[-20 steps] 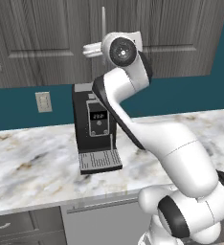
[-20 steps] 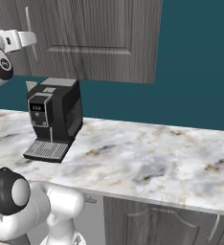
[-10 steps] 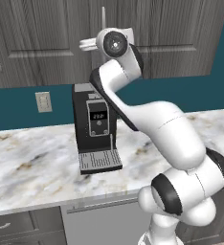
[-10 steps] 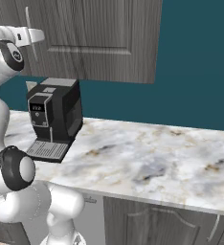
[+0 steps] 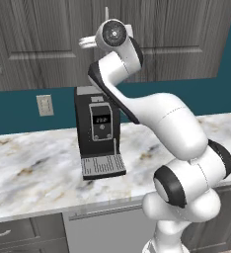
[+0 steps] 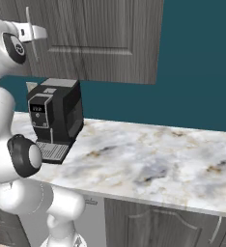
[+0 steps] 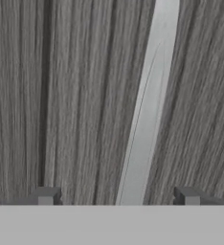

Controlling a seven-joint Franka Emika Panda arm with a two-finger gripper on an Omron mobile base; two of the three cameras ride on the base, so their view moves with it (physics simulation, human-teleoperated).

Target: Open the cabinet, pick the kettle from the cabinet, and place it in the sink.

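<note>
The cabinet (image 5: pixel 38 44) (image 6: pixel 110 38) is a dark grey wood-grain wall unit, and its doors stand shut. My gripper (image 5: pixel 106 28) (image 6: pixel 31 40) is raised to its long silver bar handle (image 5: pixel 106 12) (image 6: pixel 35 52). In the hand view the handle (image 7: pixel 147 110) runs up between my two fingertips, with the gripper (image 7: pixel 117 196) open and a gap on either side of the bar. The door panel (image 7: pixel 61 95) lies close behind it. The kettle is hidden behind the shut doors. The sink is out of view.
A boxy black coffee machine (image 5: pixel 98 128) (image 6: pixel 57 116) stands on the marble counter (image 5: pixel 33 168) (image 6: pixel 148 154) just below my hand. A wall outlet (image 5: pixel 45 105) sits to its left. Low grey drawers (image 5: pixel 19 237) run under the counter.
My hand has edged up and left onto the cabinet handle. The arm's lower links have swung in and stand more upright. The doors have not moved.
</note>
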